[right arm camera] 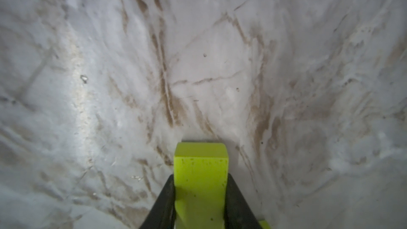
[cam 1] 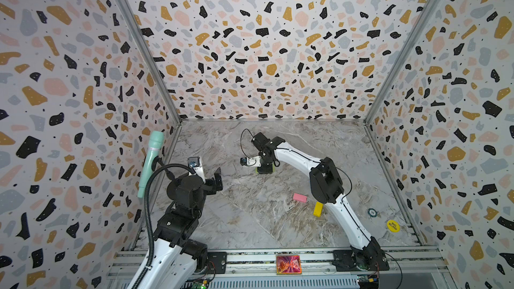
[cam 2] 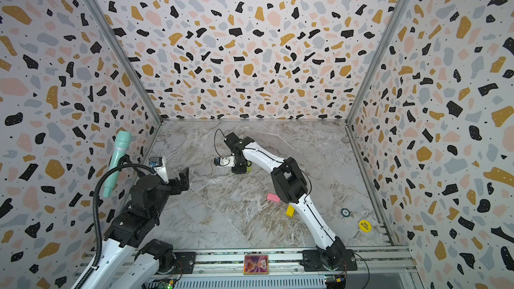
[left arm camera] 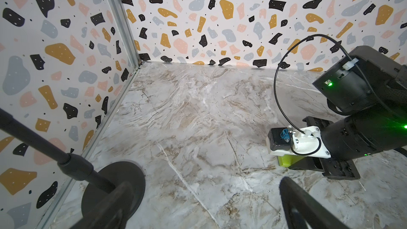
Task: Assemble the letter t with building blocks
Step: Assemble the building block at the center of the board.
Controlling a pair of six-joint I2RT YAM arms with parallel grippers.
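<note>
My right gripper [right arm camera: 200, 179] is shut on a lime green brick [right arm camera: 200, 168], held low over the marble table toward the back middle [cam 1: 264, 169]. The brick's end sticks out past the fingertips. A second sliver of lime green [right arm camera: 263, 223] shows beside one finger; I cannot tell what it belongs to. A pink brick [cam 1: 299, 197] and a yellow brick [cam 1: 317, 209] lie loose beside the right arm's forearm. My left gripper [cam 1: 218, 179] hovers open near the left wall with nothing between its fingers [left arm camera: 293, 201]. The letter t is not in view.
A mint green microphone [cam 1: 151, 159] on a black stand leans at the left wall, and its round base [left arm camera: 112, 190] is close to my left gripper. A yellow chip [cam 1: 392, 226] and a small teal chip [cam 1: 372, 212] lie front right. A card [cam 1: 288, 264] sits on the front rail.
</note>
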